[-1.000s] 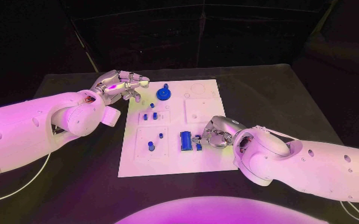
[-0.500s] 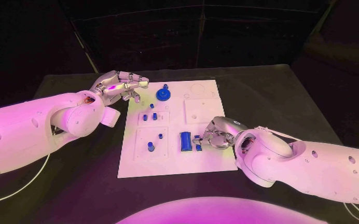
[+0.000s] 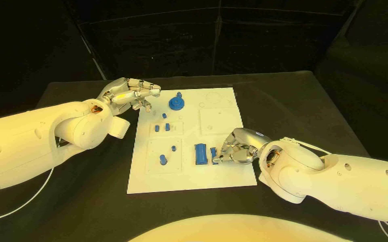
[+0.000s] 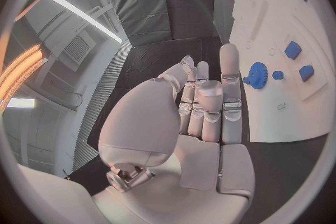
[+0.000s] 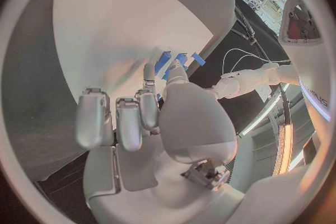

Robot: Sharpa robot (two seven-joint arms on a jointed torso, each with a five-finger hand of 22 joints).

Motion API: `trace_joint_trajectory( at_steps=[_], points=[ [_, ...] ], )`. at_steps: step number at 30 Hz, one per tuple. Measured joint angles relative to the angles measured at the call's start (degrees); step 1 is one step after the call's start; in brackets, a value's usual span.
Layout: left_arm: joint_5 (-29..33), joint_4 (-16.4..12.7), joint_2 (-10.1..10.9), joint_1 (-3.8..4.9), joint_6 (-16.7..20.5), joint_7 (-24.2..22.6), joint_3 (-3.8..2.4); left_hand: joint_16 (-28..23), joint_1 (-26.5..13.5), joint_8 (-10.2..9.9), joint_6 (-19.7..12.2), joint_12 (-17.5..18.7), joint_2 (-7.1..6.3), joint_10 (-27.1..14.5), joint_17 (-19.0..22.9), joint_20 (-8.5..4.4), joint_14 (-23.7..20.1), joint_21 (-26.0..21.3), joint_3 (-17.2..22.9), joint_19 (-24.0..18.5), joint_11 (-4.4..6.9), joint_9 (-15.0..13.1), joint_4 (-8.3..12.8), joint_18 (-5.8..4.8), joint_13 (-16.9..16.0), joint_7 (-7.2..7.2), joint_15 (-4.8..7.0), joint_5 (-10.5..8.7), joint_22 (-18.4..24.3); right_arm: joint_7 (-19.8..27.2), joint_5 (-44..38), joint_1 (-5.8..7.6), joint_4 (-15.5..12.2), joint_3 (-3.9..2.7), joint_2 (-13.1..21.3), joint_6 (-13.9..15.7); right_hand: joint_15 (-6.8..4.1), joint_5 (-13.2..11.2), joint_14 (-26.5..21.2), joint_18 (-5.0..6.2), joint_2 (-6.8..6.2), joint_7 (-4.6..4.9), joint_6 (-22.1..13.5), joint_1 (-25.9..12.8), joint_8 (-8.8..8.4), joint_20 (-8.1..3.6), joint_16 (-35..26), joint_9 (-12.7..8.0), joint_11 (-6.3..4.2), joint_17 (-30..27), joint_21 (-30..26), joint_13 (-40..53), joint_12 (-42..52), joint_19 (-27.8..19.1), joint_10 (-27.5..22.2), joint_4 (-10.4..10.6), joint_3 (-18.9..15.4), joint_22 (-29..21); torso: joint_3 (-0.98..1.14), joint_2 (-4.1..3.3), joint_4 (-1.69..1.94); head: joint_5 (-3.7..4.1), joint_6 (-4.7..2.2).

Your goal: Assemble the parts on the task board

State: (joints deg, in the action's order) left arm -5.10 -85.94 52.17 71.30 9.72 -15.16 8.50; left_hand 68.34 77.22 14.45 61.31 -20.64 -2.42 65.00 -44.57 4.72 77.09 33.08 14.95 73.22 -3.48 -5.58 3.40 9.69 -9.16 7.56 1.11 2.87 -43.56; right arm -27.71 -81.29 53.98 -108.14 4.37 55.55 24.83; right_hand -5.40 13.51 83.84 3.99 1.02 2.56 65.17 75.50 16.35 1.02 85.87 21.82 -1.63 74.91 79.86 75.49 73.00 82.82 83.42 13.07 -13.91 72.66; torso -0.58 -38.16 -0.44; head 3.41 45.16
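The white task board (image 3: 186, 172) lies in the middle of the black table. My right hand (image 3: 235, 147) hovers by the board's near right part, thumb and a finger closed short of a small blue part (image 3: 214, 154) that sits just right of a blue rectangular block (image 3: 199, 153). The right wrist view has that hand (image 5: 161, 106) with the blue part (image 5: 164, 61) beyond its fingertips. My left hand (image 3: 129, 93) hovers by the board's far left corner, fingers loosely apart and holding nothing. A blue gear (image 3: 176, 103) stands near it, seen also as the gear (image 4: 257, 75) beyond the left hand (image 4: 206, 106).
Small blue pieces (image 3: 162, 126) sit in the board's left middle, and two more (image 3: 164, 159) in its near left panel. Black table (image 3: 291, 102) surrounds the board, with dark curtains behind.
My right hand has shifted slightly toward the board's near edge, staying near the small blue part. The left hand has hardly moved.
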Motion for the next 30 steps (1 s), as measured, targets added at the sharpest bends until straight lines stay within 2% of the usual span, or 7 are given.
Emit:
trace_joint_trajectory(
  at_steps=[8, 13, 15, 21, 24, 27, 30],
  points=[
    [0.0, 0.1, -0.1, 0.0, 0.0, 0.0, 0.0, 0.0, 0.0, 0.0, 0.0, 0.0, 0.0, 0.0, 0.0, 0.0, 0.0, 0.0, 0.0, 0.0, 0.0, 0.0, 0.0, 0.0, 0.0, 0.0, 0.0, 0.0, 0.0, 0.8, 0.1, 0.0, 1.0, 0.0, -0.9, -1.0, 0.02, -0.2, 0.0, 0.0, 0.2, 0.0, 0.0, 0.7, 0.0, 0.0, 0.0, 0.1, 0.0, 0.0, 0.0, 0.5, 0.0, 0.0, 0.0, -0.2, 0.2, 0.0, 0.02, -0.07, 0.0, -0.02, 0.01],
    [0.0, 0.1, -0.2, -0.01, 0.0, 0.0, 0.0, 0.0, 0.0, 0.0, 0.0, 0.0, 0.0, 0.0, 0.0, 0.0, 0.0, 0.0, 0.0, 0.0, 0.0, 0.0, 0.0, 0.0, 0.0, 0.0, 0.0, 0.0, 0.0, 0.7, -0.3, -0.01, 1.9, 0.0, -1.8, -1.6, 0.2, -0.2, 0.0, 0.0, 0.59, 0.0, 0.0, 1.8, 0.0, 0.0, 0.0, 0.2, 0.02, 0.0, 0.0, 2.2, 0.0, 0.0, 0.0, -1.1, 0.4, 0.0, 0.02, -0.08, 0.05, 0.04, 0.01],
    [0.0, 0.2, -0.2, -0.01, 0.0, 0.0, 0.0, 0.0, 0.0, 0.0, 0.0, 0.0, 0.0, 0.0, 0.0, 0.0, 0.0, 0.0, 0.0, 0.0, 0.0, 0.0, 0.0, 0.0, 0.0, 0.0, 0.0, 0.0, 0.0, 0.5, -0.5, -0.01, 2.0, 0.0, -1.8, -1.7, 0.22, -0.2, 0.0, 0.0, 0.97, 0.0, 0.0, 2.2, 0.01, 0.0, 0.0, 0.2, 0.33, 0.0, 0.0, 3.7, 0.0, 0.0, -0.3, -1.1, 0.5, 0.0, 0.02, -0.08, 0.05, 0.04, 0.02],
    [0.0, 0.4, -0.2, -0.01, 0.0, 0.0, 0.0, 0.0, 0.0, 0.0, 0.0, 0.0, 0.0, 0.0, 0.0, 0.0, 0.0, 0.0, 0.0, 0.0, 0.0, 0.0, 0.0, 0.0, 0.0, 0.0, 0.0, 0.0, 0.0, 0.3, -1.1, -0.01, 0.8, 0.0, -1.7, -1.5, 0.31, -0.2, -0.1, 0.0, 1.13, 0.01, 0.0, 2.3, 0.01, 0.0, 0.0, 0.2, 0.33, 0.0, 0.0, 4.2, 0.1, 0.0, -0.3, -1.1, 0.5, 0.0, 0.05, -0.08, 0.05, -0.14, 0.05],
    [0.0, 0.5, -0.2, -0.01, 0.0, 0.0, 0.0, 0.0, 0.0, 0.0, 0.0, 0.0, 0.0, 0.0, 0.0, 0.0, 0.0, 0.0, 0.0, 0.0, 0.0, 0.0, 0.0, 0.0, 0.0, 0.0, 0.0, 0.0, 0.0, 0.8, -1.1, -0.01, -0.1, 0.0, -0.9, -1.1, 0.31, 1.3, -0.1, 0.0, 1.11, 0.01, 0.0, 2.3, 0.01, 0.21, -0.3, 0.2, 0.33, 0.0, -0.2, 4.2, 0.1, -0.2, -0.3, -0.9, -0.7, -0.3, 0.06, -0.06, 0.01, -0.16, -0.04],
    [0.0, 0.6, -0.3, -0.02, 0.0, 0.0, 0.01, 0.0, 0.0, 0.0, 0.0, 0.0, 0.0, 0.0, 0.0, 0.0, 0.0, 0.0, 0.1, 0.0, 0.0, 0.0, -0.1, 0.0, 0.0, 0.0, -0.02, 0.0, 0.0, 2.0, -0.2, -0.01, -0.8, -0.03, 0.1, -0.6, 0.31, 2.0, -0.1, 0.0, -0.41, 0.44, -0.5, 1.6, -0.61, 0.37, -1.4, 0.2, 0.32, 0.0, -1.6, 4.2, -1.6, -1.3, -0.3, -0.7, -1.9, -2.1, 0.05, 0.05, -0.01, -0.16, -0.13],
    [0.0, 0.6, -0.3, -0.02, 0.0, 0.0, 0.01, 0.0, 0.0, 0.0, 0.0, 0.0, 0.0, 0.0, 0.1, 0.0, -0.2, 0.0, 0.2, 0.0, 0.0, 0.0, -0.2, 0.0, 0.0, 0.02, -0.21, 0.0, 0.0, 4.2, 2.2, 0.04, -0.9, -0.21, 1.0, 0.1, 0.51, 3.0, 0.1, 0.0, -0.97, 0.95, -1.6, 1.0, -1.23, 0.58, -2.9, 0.1, 0.73, 0.0, -3.6, 4.2, -4.5, -2.8, -1.4, -0.4, -2.1, -5.2, 0.0, 0.21, -0.01, -0.03, -0.41]
  ],
)
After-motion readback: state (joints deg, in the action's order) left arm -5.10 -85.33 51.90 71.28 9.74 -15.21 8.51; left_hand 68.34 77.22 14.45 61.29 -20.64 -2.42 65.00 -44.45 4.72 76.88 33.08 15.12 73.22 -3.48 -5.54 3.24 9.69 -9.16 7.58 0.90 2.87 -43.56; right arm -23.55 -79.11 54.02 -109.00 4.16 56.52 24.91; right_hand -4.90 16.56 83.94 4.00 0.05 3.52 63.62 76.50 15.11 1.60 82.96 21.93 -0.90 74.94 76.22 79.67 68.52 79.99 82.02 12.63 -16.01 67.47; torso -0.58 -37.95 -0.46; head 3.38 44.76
